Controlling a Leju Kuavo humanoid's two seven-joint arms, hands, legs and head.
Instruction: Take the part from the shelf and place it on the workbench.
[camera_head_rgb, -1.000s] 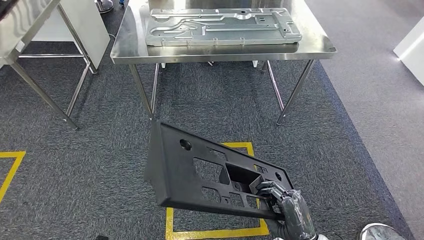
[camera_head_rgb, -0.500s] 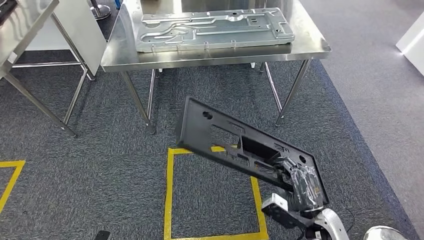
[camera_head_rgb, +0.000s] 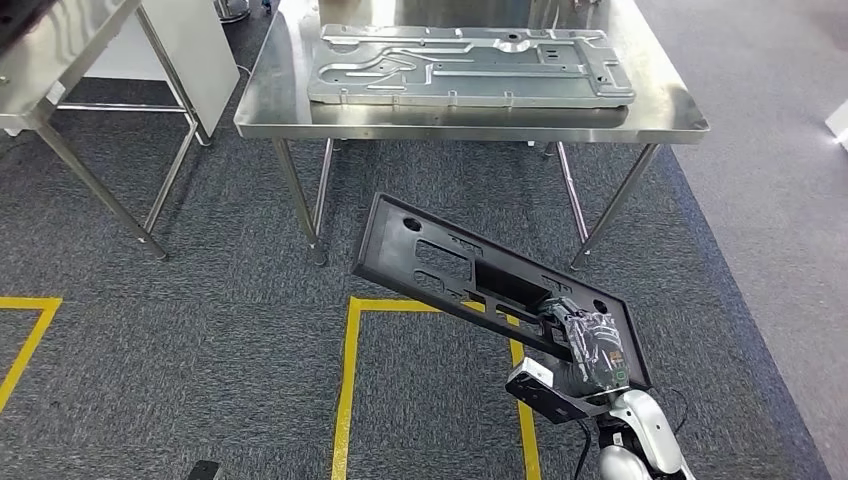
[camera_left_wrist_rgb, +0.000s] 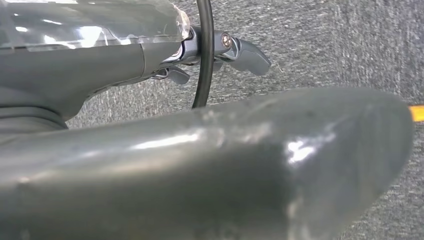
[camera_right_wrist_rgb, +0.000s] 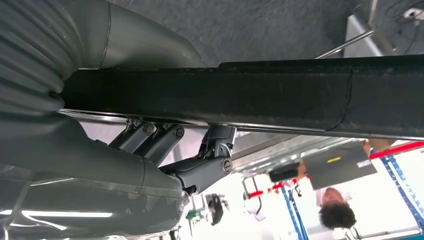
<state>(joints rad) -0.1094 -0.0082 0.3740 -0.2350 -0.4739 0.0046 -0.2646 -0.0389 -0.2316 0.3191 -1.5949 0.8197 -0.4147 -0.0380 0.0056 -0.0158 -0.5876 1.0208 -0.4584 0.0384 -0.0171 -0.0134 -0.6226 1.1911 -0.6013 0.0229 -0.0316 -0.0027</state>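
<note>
The part is a long black plastic panel (camera_head_rgb: 450, 265) with several cut-outs. It hangs tilted above the carpet, its far end pointing toward the workbench. My right hand (camera_head_rgb: 585, 340) grips its near end, fingers hooked into a cut-out. In the right wrist view the panel's edge (camera_right_wrist_rgb: 280, 95) runs across the picture, clamped between the thumb (camera_right_wrist_rgb: 90, 165) and the fingers (camera_right_wrist_rgb: 200, 170). The steel workbench (camera_head_rgb: 270, 100) stands ahead with a large grey metal plate (camera_head_rgb: 470, 65) lying on it. My left hand (camera_left_wrist_rgb: 220, 50) hangs over the carpet holding nothing, fingers apart from the thumb.
A second steel table (camera_head_rgb: 60, 60) stands at the far left, with a white panel (camera_head_rgb: 195, 50) beside it. Yellow tape lines (camera_head_rgb: 350, 380) mark the grey carpet below the part. A person (camera_right_wrist_rgb: 337, 210) shows in the background of the right wrist view.
My right hand has moved the panel slightly down and to the right, turning it more edge-on. The camera has moved, and the workbench now sits further right in the head view.
</note>
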